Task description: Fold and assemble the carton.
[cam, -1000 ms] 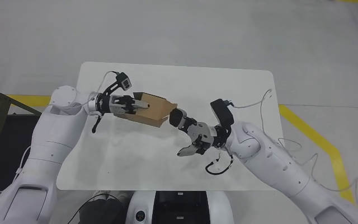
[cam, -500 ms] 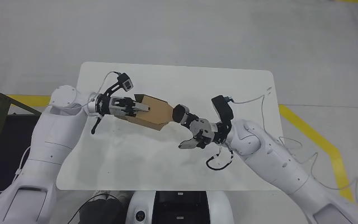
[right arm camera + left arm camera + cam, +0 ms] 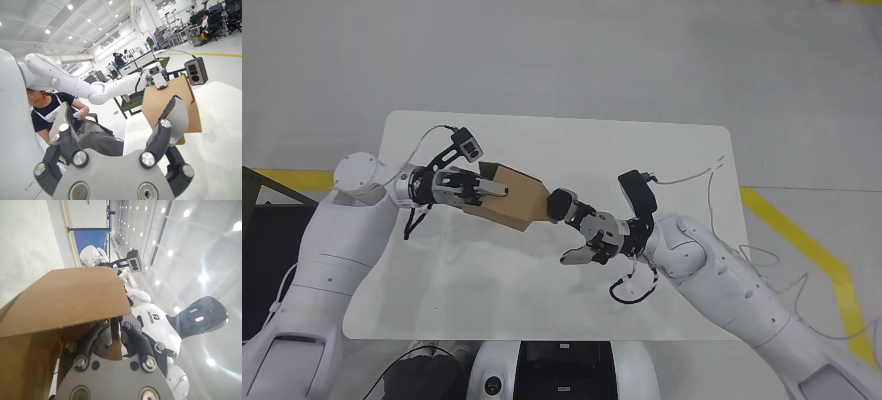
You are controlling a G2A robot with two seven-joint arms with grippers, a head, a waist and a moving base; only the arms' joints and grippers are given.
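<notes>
A brown cardboard carton is held high above the white table, left of its middle. My left gripper is shut on the carton's left end. In the left wrist view its fingers clamp a cardboard wall under a folded flap of the carton. My right gripper stands open at the carton's right end, with one finger pressed against the end panel. The right wrist view shows that finger touching the carton, the other finger free, and the left gripper on the far end.
A black cable loop hangs from the right wrist. A thin white cable runs toward the table's right edge. Bare table surface lies in front of and behind the carton.
My right gripper has moved only slightly against the carton's right end. The flap that stuck out there now lies flush. The left gripper keeps its hold.
</notes>
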